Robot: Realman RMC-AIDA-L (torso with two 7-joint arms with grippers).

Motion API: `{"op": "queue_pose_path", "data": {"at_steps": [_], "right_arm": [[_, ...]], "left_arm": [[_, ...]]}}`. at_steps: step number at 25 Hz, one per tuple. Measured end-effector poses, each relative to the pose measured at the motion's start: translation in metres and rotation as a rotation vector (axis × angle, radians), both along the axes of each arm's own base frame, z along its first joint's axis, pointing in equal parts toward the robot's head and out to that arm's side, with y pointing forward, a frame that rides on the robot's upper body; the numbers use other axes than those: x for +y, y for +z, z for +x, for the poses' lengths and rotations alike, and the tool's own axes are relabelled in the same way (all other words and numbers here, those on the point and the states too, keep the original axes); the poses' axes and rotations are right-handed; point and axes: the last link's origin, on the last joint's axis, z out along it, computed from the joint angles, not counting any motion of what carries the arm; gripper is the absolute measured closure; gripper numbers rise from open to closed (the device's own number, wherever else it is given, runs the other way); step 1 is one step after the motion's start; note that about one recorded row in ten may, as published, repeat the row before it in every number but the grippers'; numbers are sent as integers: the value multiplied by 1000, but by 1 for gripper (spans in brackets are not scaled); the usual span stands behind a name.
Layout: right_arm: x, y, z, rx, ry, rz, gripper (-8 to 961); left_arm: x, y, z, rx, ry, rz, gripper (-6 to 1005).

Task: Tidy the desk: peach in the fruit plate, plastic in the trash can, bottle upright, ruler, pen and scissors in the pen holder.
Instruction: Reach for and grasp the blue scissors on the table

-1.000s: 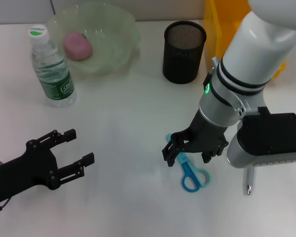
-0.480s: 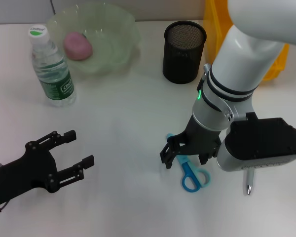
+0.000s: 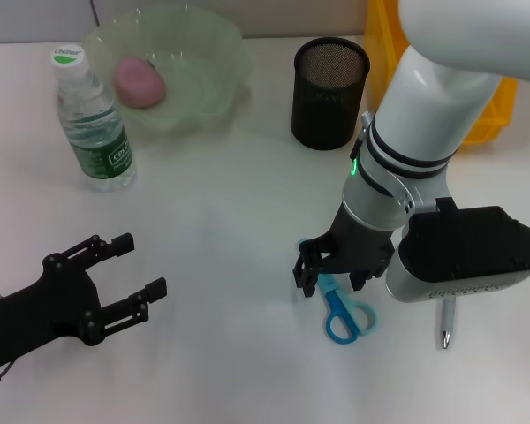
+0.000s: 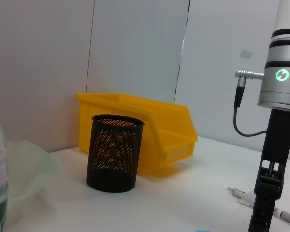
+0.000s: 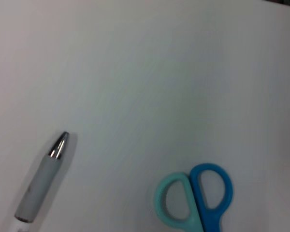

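Note:
The blue scissors (image 3: 344,311) lie flat on the white desk, their handles (image 5: 195,198) also showing in the right wrist view. My right gripper (image 3: 329,276) is low over their blade end, open, with a finger on either side. The pen (image 3: 445,323) lies just right of the scissors, its tip (image 5: 44,176) close to the wrist camera. At the back stands the black mesh pen holder (image 3: 329,81). The bottle (image 3: 93,119) is upright at the back left. A pink peach (image 3: 140,81) rests in the green glass fruit plate (image 3: 214,62). My left gripper (image 3: 141,263) is open at the front left. Ruler and plastic are out of view.
A yellow bin (image 3: 385,53) stands at the back right beside the pen holder (image 4: 113,152), also seen as the yellow bin (image 4: 154,133) in the left wrist view. The right arm's bulky wrist (image 3: 464,256) overhangs the pen.
My right gripper has shifted slightly left and lower over the scissors' blades, and its fingers have narrowed around them. The left arm has hardly moved.

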Motion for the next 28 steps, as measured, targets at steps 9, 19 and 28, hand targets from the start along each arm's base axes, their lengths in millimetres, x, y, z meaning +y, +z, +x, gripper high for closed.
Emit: {"op": "queue_pose_path", "data": {"at_steps": [9, 19, 28], "right_arm": [[-1, -1, -1, -11, 13, -16, 366], [-3, -2, 0, -32, 15, -26, 419], [-5, -3, 1, -43, 14, -28, 457]], "left_arm": [[-1, 1, 2, -13, -8, -2, 216], [-2, 0, 2, -16, -6, -2, 215], [-4, -1, 1, -17, -3, -1, 215]]}}
